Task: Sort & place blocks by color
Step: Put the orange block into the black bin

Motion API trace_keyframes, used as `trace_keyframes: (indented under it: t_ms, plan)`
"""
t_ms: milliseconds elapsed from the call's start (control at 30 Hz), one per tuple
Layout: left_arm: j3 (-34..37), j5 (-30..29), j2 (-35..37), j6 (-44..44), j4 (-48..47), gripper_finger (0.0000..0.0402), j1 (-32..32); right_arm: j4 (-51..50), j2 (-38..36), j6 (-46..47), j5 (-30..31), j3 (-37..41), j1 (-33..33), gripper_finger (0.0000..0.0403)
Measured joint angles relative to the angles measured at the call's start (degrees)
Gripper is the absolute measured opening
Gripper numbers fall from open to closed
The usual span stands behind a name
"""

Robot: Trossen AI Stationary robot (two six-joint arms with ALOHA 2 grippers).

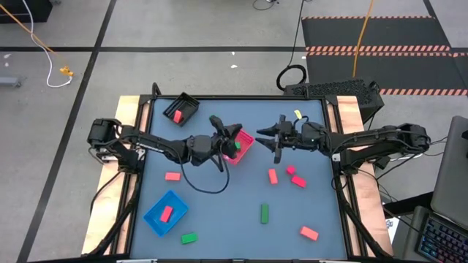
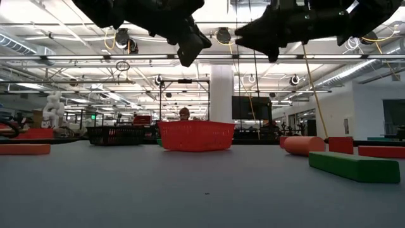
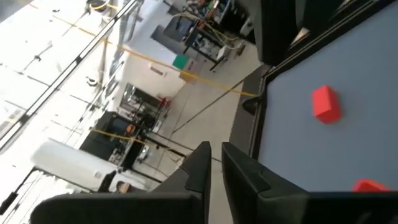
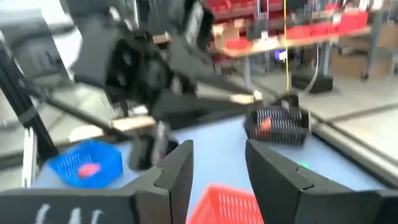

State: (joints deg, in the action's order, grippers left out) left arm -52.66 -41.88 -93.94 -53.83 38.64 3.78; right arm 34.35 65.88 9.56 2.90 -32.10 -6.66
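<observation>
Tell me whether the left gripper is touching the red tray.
Apart. In the low view the left gripper hangs high above the red tray, with open room background showing between them. The high view only shows it overlapping the tray's edge.

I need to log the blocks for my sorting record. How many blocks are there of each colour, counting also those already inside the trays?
Red blocks: 8
Green blocks: 4
Total: 12 blocks
</observation>
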Motion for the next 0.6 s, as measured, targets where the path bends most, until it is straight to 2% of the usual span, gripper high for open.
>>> trace_keyframes:
  t_ms: [100, 200, 333, 467, 600]
  plan:
    - [0.0, 1.4, 0.0, 0.3, -1.7, 0.0052, 0.9, -10.8, -2.5, 1.7, 0.0, 0.0, -0.7, 0.0139]
    - [-0.2, 4.2, 0.0, 1.8, -5.8, 0.0055, 1.2, -26.0, -5.6, 6.3, 0.1, -1.2, -1.2, 0.0139]
    - [-5.1, 9.8, 0.0, 8.5, -16.0, 0.0045, 0.3, -42.0, -7.9, 10.4, -1.0, -4.1, 1.5, 0.0139]
    - [-13.6, 25.4, 0.0, 20.9, -34.2, 0.0017, -2.3, -48.4, -8.1, 10.0, -4.7, -5.6, 6.7, 0.0139]
    - [-18.9, 39.9, 0.0, 29.5, -41.2, 0.0006, -5.3, -50.9, -7.3, 2.5, -3.5, -5.8, 12.2, 0.0139]
